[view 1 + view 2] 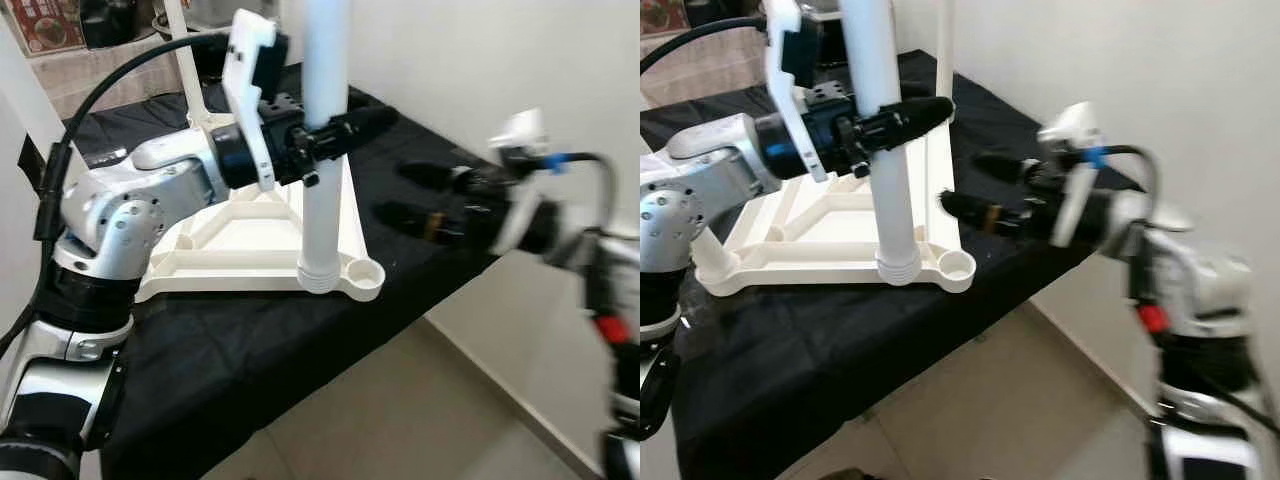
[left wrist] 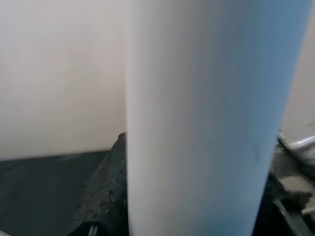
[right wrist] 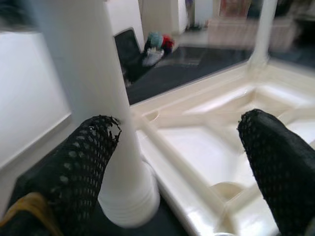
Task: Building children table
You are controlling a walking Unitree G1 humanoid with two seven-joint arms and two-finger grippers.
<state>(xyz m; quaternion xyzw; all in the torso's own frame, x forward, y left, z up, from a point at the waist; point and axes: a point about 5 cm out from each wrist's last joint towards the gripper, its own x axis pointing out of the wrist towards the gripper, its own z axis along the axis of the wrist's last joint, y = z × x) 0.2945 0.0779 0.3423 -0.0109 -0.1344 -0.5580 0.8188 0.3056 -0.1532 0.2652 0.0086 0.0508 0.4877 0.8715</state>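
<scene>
1. A black cloth (image 1: 250,330) covers a table set against a pale wall (image 1: 480,60), with beige tiled floor (image 1: 400,410) below.
2. The white tabletop (image 1: 250,245) lies upside down on the cloth, a white leg (image 1: 325,150) held upright at its near corner and an empty socket (image 1: 365,270) just beside, at 3 o'clock.
3. The left gripper (image 1: 335,135) reaches in level from 9 o'clock, fingers clenched around that leg at mid-height.
4. The right gripper (image 1: 985,190) hovers at 3 o'clock, near the leg, fingers spread apart and holding nothing.
5. No readable writing shows.
</scene>
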